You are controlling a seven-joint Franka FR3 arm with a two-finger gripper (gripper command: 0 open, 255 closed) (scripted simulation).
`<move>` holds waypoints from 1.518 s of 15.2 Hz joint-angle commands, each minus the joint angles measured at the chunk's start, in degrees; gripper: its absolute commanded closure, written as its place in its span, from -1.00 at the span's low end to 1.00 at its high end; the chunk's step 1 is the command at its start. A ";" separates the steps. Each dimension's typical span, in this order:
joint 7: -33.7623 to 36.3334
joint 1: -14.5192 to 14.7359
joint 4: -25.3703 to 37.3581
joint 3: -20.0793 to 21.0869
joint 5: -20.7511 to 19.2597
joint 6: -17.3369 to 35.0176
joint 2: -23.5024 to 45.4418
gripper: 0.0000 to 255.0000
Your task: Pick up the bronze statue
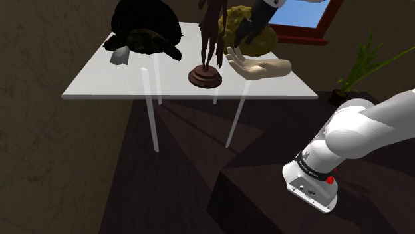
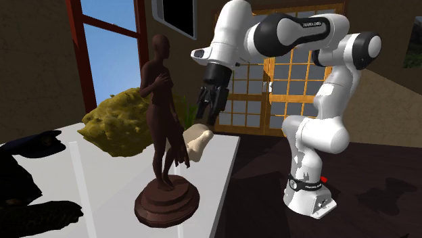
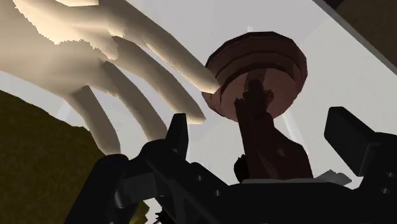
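The dark brown statue (image 2: 161,101) of a standing figure rises upright from a round stepped base (image 2: 166,201) on the white table (image 1: 120,83). In the shoulder view the statue (image 1: 208,40) stands near the table's middle. My black gripper (image 2: 207,115) hangs above the table just beyond the statue, at about its chest height, and is open. Seen from the wrist, the statue's body (image 3: 270,143) lies between the two fingers (image 3: 179,135) with a gap on each side, and its base (image 3: 261,60) is farther down. Nothing is held.
A pale model hand (image 1: 261,66) lies palm up right beside the statue, under the gripper. A yellow mossy lump (image 2: 118,125) sits behind it. A large dark rounded shape (image 1: 147,30) and a small grey piece (image 1: 120,56) occupy the table's far-left part. A potted plant (image 1: 359,66) stands off the table.
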 commanded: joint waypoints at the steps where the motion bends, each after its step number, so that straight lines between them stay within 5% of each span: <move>1: -2.63 1.10 0.37 -0.31 0.22 5.52 3.20 -1.00; 5: -7.54 3.54 1.94 -0.66 1.14 15.11 9.57 -1.00; 15: -8.34 3.84 -2.80 -0.87 1.72 21.31 10.98 -1.00; 16: -8.36 3.83 -2.80 -0.89 1.72 21.22 10.90 1.00; 23: -8.31 3.83 -2.92 -0.84 1.71 21.26 10.81 1.00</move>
